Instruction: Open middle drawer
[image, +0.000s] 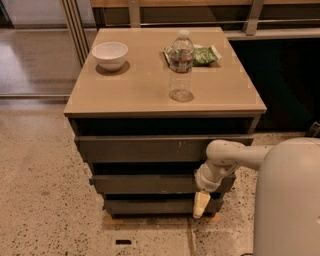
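Note:
The middle drawer (145, 183) is a plain dark grey-brown handleless front, between the wide scratched top front (150, 148) and the short bottom front (150, 205). It stands a little out from the cabinet, with a dark gap above it. My gripper (201, 205) hangs at the end of the white arm (225, 159), pointing down in front of the right end of the middle and bottom fronts. Its pale fingertip reaches over the bottom front.
On the tan cabinet top (140, 85) stand a white bowl (110, 54), a clear water bottle (181, 65) and a green snack bag (202, 54). My white body (287, 200) fills the lower right. Speckled floor lies on the left and in front.

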